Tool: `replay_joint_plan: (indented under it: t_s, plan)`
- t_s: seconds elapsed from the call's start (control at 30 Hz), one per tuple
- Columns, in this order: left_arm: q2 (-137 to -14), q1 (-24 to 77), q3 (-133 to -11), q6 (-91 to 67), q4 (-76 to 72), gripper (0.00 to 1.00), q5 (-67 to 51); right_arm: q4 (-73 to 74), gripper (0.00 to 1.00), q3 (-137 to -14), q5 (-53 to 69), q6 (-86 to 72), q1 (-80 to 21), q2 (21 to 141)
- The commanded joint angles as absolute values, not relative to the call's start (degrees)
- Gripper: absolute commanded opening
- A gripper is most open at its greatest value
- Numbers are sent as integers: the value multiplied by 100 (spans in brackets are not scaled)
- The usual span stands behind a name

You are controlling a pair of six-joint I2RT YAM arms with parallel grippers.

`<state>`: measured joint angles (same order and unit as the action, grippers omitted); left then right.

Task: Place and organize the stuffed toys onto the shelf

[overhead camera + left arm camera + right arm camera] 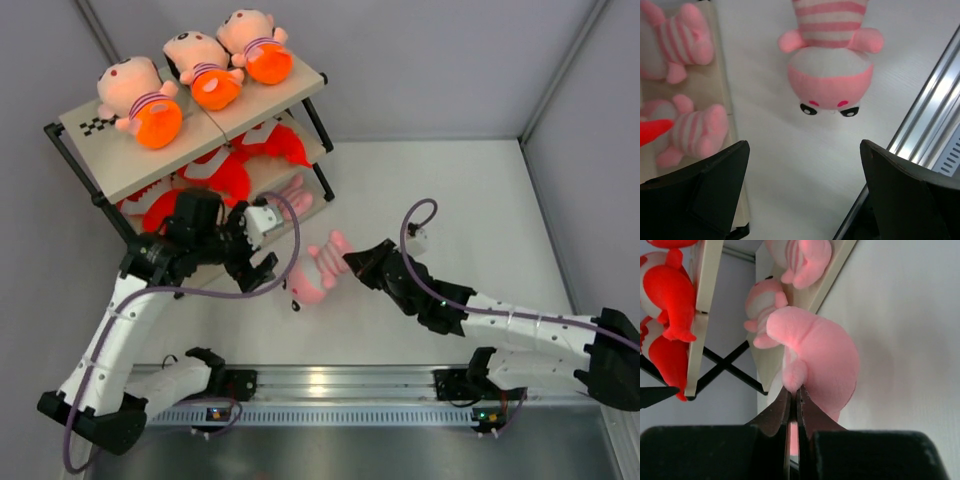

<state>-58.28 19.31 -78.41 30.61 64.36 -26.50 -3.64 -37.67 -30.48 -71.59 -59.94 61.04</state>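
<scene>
My right gripper (350,262) is shut on a small limb of a pink striped plush (315,268), well above the table just in front of the shelf (120,160). In the right wrist view the fingertips (794,390) pinch that plush (825,355). My left gripper (262,270) is open and empty beside the plush's head. In the left wrist view the plush (830,65) lies ahead of the open gripper (805,165). Two more pink striped plush (680,40) (695,132) lie on the bottom board. Red-orange fish plush (225,170) fill the middle tier.
Three larger peach dolls with orange bottoms (215,70) sit on the shelf's top board. A metal rail (350,385) runs along the near table edge, with grey walls at the back and right. The shelf's black cross-braces (725,367) stand left of the held plush.
</scene>
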Motion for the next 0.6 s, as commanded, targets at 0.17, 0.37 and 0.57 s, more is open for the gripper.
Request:
replay_joint_plan:
  t_s: [0.17,0.37,0.57]
  plan:
    - [-5371,3199,-6550,2443,5116,98,-2109,-1265,0,-4341,-3367,-7708,-6679,6714]
    - [-5449,3541,-5838,2575,4659,98,-1688,-1433,0,-4324,-3208,-7804,-6776,6829]
    - [-5449,3867,-5459,2759,4272,98,-968,-1837,0,-4035,-2910,-8121,-6864,6741]
